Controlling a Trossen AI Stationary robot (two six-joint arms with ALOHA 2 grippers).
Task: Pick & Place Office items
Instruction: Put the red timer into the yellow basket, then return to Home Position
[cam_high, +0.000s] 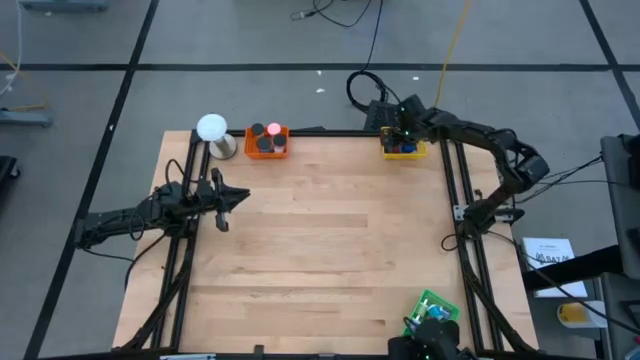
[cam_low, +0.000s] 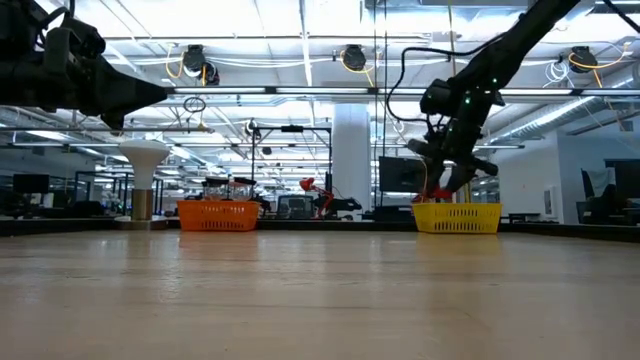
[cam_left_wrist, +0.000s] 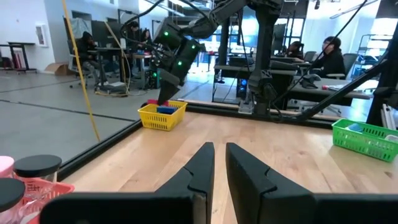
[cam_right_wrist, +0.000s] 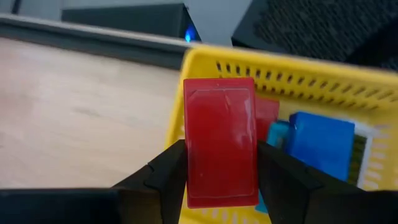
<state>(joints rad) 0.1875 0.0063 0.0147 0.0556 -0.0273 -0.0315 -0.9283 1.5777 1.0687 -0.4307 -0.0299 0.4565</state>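
Note:
My right gripper (cam_right_wrist: 221, 177) is at the table's far right corner, slanting down over the yellow tray (cam_right_wrist: 298, 68), shut on a red rectangular block (cam_right_wrist: 221, 137). A blue block (cam_right_wrist: 320, 140) and another red piece lie in that tray (cam_high: 403, 150). The low view shows this gripper (cam_low: 445, 185) just above the tray (cam_low: 457, 218). My left gripper (cam_high: 240, 197) waits level at the table's left side, its fingers (cam_left_wrist: 202, 165) nearly together with nothing between them. My right gripper pinches the red block by its two long sides (cam_right_wrist: 189, 155) between its two fingers. The fingers come slanting down from above and lie along the block's length. The block is held low over the inside of the yellow tray.
An orange tray (cam_high: 267, 142) with black round discs stands at the far edge, left of centre. Beside it is a white ball (cam_high: 211, 128) on a round base. A green tray (cam_high: 432, 308) sits at the near right. Bare wood lies between them.

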